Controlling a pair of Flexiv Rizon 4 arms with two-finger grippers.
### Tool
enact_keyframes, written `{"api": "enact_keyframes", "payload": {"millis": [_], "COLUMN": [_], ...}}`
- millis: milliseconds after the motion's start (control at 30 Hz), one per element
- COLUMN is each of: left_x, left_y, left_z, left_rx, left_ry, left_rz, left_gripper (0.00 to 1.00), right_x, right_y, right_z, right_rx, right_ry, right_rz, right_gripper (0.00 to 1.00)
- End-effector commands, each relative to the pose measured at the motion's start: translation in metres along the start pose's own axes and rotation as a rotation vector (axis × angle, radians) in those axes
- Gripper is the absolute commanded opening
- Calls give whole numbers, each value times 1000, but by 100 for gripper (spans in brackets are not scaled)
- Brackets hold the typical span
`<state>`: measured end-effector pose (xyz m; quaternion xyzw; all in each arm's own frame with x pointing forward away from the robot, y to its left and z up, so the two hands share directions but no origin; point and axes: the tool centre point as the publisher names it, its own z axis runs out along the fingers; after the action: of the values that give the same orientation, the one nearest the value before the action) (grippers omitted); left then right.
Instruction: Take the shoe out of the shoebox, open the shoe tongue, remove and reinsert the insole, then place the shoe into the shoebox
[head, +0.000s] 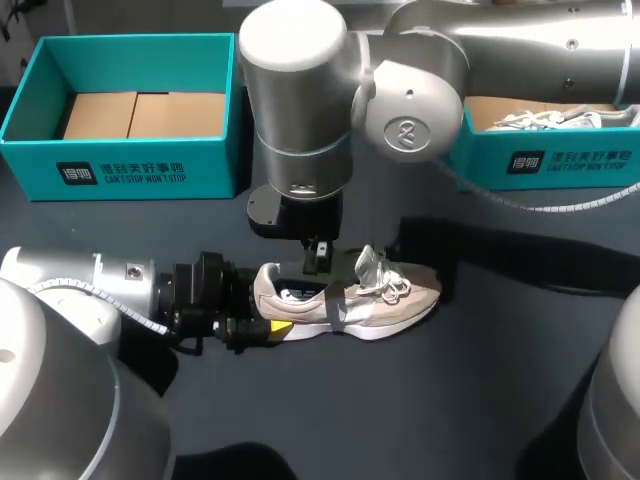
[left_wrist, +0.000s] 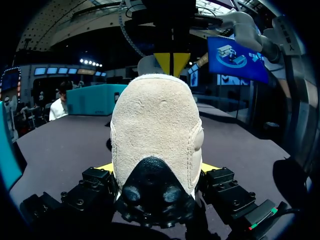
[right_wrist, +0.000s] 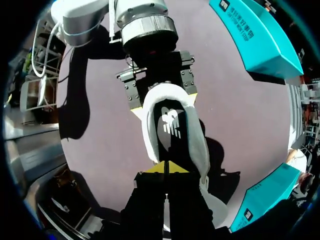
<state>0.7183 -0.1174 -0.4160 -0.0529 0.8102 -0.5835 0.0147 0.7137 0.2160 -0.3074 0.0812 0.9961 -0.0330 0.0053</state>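
A beige suede shoe (head: 385, 300) with white laces lies on the dark table, toe pointing right. My left gripper (head: 268, 300) comes in from the left and is shut on its heel, one yellow-tipped finger on each side. The left wrist view shows the heel (left_wrist: 155, 125) filling the space between those fingers (left_wrist: 107, 167). My right gripper (head: 316, 262) hangs straight down over the shoe's mouth, shut, its tips (right_wrist: 167, 167) pressed together just above the dark insole (right_wrist: 171, 122). Nothing shows between them. From the left wrist the right gripper (left_wrist: 171, 62) appears just beyond the heel's top.
An open teal shoebox (head: 130, 160) with cardboard inside stands at the back left. A second teal box (head: 560, 160) at the back right holds another pale shoe (head: 545, 120). My right arm's big grey joints hang over the table's middle.
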Motion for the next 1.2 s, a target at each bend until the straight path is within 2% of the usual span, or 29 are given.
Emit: {"api": "enact_keyframes", "payload": {"millis": [33,67,133,200,333,633,700,733,1033,1200], "left_x": [1,1,1,1,1,1,1,1,1,1], "left_y": [5,5,5,5,5,5,5,5,5,5], "left_z": [3,3,3,3,3,3,3,3,3,3], "left_rx": [-1,-1,-1,-1,-1,-1,-1,-1,-1,-1], "left_ry": [-3,-3,-3,-3,-3,-3,-3,-3,-3,-3], "left_rz": [-1,-1,-1,-1,-1,-1,-1,-1,-1,-1], "left_gripper": [0,0,0,0,0,0,0,0,0,0], "right_x": [-5,-8,-12,-17,-21,-14,-15,-15,-27,-35], "right_y": [12,16,20,23,26,18,15,14,16,24], "right_z": [11,16,27,34,47,63,63,63,69,81], "right_rx": [23,-9,-14,-69,-65,-55,-54,-55,-37,-50], "right_ry": [-25,-49,-39,-65,-50,-45,-51,-53,-77,-93], "right_rz": [-9,-3,-4,4,-22,7,15,16,-16,-67], "right_gripper": [0,0,0,0,0,0,32,37,44,47]}}
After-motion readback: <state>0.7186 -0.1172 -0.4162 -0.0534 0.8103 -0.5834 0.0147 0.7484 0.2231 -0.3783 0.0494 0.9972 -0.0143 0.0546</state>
